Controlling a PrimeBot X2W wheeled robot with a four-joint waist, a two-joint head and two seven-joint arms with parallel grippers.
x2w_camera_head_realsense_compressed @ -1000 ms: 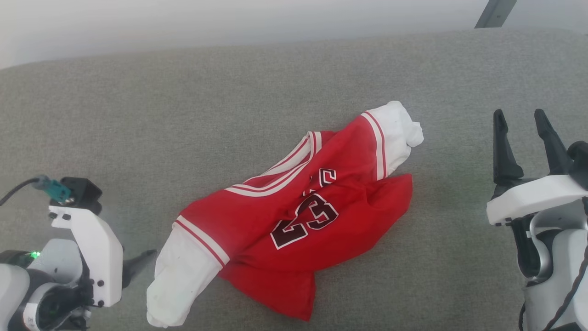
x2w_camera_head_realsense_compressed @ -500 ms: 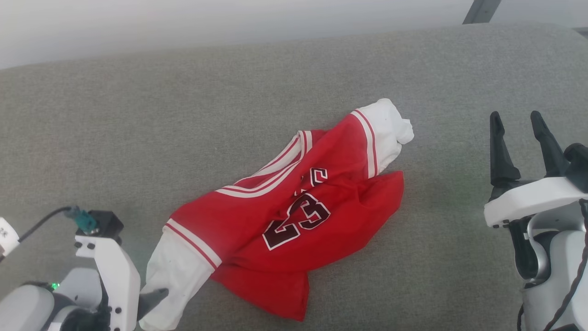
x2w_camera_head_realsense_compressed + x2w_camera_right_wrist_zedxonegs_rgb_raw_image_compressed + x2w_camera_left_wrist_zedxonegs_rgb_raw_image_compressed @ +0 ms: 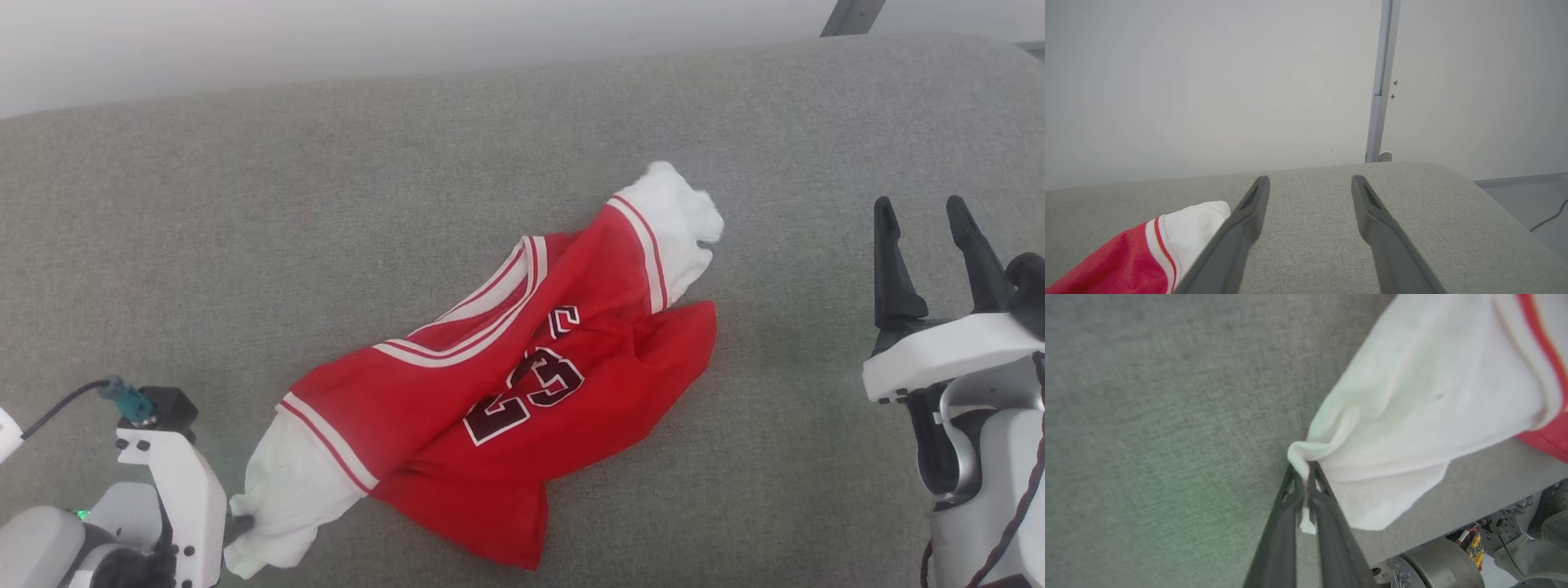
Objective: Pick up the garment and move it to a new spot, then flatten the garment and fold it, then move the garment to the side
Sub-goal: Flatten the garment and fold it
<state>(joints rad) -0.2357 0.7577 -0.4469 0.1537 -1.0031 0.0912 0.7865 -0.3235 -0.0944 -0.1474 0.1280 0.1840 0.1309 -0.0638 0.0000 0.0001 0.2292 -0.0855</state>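
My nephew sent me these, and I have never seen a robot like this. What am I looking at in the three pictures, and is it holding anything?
It is a two-armed robot working at a grey cloth-covered surface. The wide picture comes from a camera on its head, looking down. The other two come from cameras on its wrists, each looking along that arm's two dark fingers. On the surface lies a crumpled red jersey with white sleeves and the number 23. The left pincer is shut on the edge of the nearer white sleeve; the left wrist picture shows the cloth nipped between the fingers. The right pincer stands open off to the side, holding nothing.
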